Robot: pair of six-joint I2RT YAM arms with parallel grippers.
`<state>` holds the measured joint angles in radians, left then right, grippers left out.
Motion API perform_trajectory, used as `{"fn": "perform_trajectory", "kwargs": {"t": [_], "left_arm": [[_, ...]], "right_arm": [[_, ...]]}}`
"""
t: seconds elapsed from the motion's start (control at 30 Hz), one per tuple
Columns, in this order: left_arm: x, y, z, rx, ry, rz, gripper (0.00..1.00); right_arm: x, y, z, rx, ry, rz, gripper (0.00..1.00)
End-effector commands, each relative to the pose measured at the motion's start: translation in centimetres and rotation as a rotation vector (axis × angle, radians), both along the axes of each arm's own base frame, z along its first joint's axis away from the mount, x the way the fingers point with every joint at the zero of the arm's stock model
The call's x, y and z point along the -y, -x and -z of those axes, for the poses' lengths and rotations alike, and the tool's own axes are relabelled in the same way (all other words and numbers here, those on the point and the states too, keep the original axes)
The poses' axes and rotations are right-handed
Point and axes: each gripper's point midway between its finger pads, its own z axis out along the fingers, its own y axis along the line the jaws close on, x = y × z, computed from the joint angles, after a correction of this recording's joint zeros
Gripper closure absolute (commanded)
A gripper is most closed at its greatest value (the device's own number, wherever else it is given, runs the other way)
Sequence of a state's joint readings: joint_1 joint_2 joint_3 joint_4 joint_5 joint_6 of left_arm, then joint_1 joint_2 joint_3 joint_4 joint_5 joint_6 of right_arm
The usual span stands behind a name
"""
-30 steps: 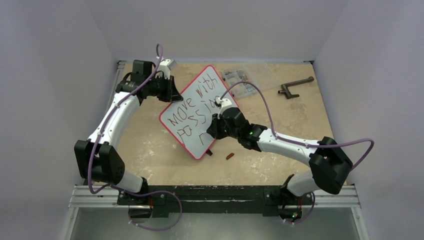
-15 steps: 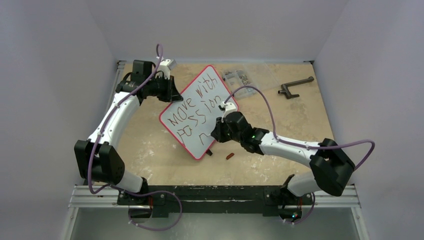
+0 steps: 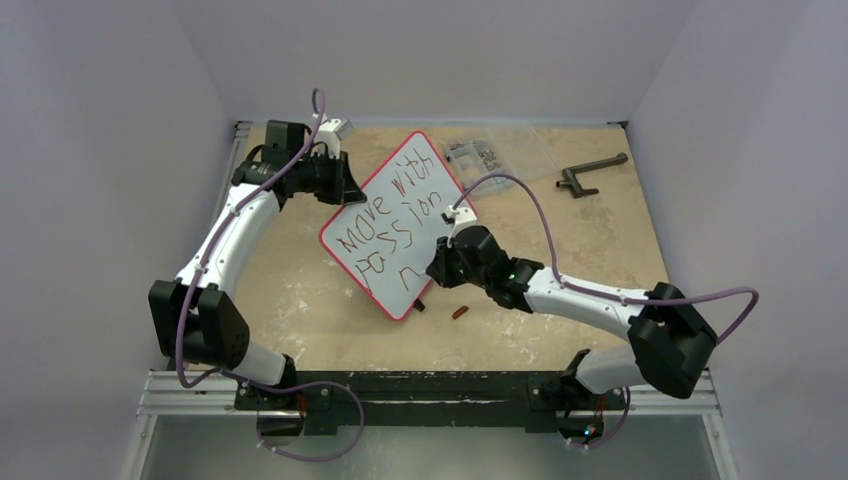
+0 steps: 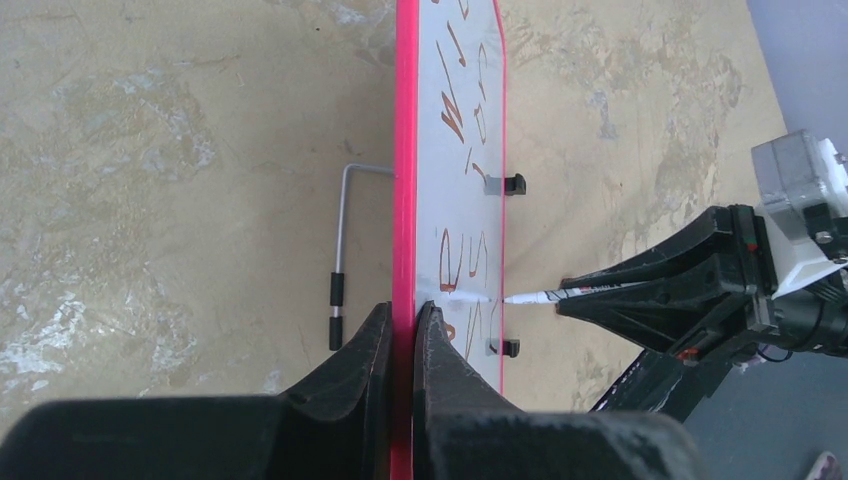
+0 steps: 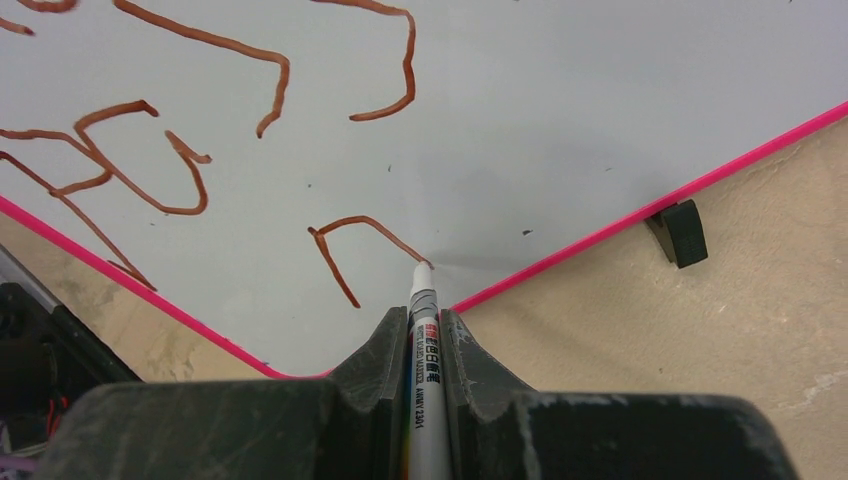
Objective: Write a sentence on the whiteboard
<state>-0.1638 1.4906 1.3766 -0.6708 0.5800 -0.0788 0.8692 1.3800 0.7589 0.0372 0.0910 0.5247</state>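
The whiteboard [image 3: 385,290] with its red rim lies slanted at mid-table. The sentence [image 3: 390,215] runs across it in reddish-brown rows, and a short hooked stroke [image 5: 360,222] starts the lowest row. My left gripper [image 3: 345,190] is shut on the board's far-left rim, and the rim [image 4: 405,200] runs straight out from between its jaws [image 4: 405,310]. My right gripper [image 3: 440,268] is shut on a white marker [image 5: 423,290]. The marker's tip touches the board at the end of the hooked stroke, close to the near-right rim. The left wrist view also shows the marker [image 4: 560,294] meeting the board.
A clear parts box [image 3: 490,158] and a dark crank-shaped tool [image 3: 590,170] lie at the back right. A small reddish cap [image 3: 460,312] sits on the table near the board's front corner. A bent metal rod [image 4: 340,250] lies left of the board in the left wrist view.
My right gripper has slid toward the near right along the board with the marker, and the hooked stroke in the lowest row has lengthened. The left arm and board have stayed put.
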Motion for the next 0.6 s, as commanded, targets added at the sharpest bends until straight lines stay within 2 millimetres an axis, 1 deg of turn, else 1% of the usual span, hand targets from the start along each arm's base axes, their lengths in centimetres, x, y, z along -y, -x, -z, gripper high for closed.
{"fn": "perform_trajectory", "kwargs": {"t": [0.0,0.07,0.33,0.43,0.57], "left_arm": [[-2.3,-1.4,0.2,0.063,-0.124,-0.06,1.0],[-2.3,-1.4,0.2,0.064,-0.124,-0.062,1.0],[-2.3,-1.4,0.3,0.063,-0.126,-0.061,1.0],[-2.4,-1.4,0.3,0.062,-0.127,-0.062,1.0],[-2.4,-1.4,0.2,0.064,-0.127,-0.061,1.0]], "right_arm": [[-0.7,-1.5,-5.5,0.097,-0.106,0.035,1.0],[-0.7,-1.9,-6.1,0.104,-0.109,0.04,1.0],[-0.3,-4.1,-7.0,0.117,-0.106,0.088,1.0],[-0.5,-4.5,-6.8,0.111,-0.097,0.089,1.0],[-0.9,-4.5,-5.9,0.094,-0.091,0.081,1.0]]}}
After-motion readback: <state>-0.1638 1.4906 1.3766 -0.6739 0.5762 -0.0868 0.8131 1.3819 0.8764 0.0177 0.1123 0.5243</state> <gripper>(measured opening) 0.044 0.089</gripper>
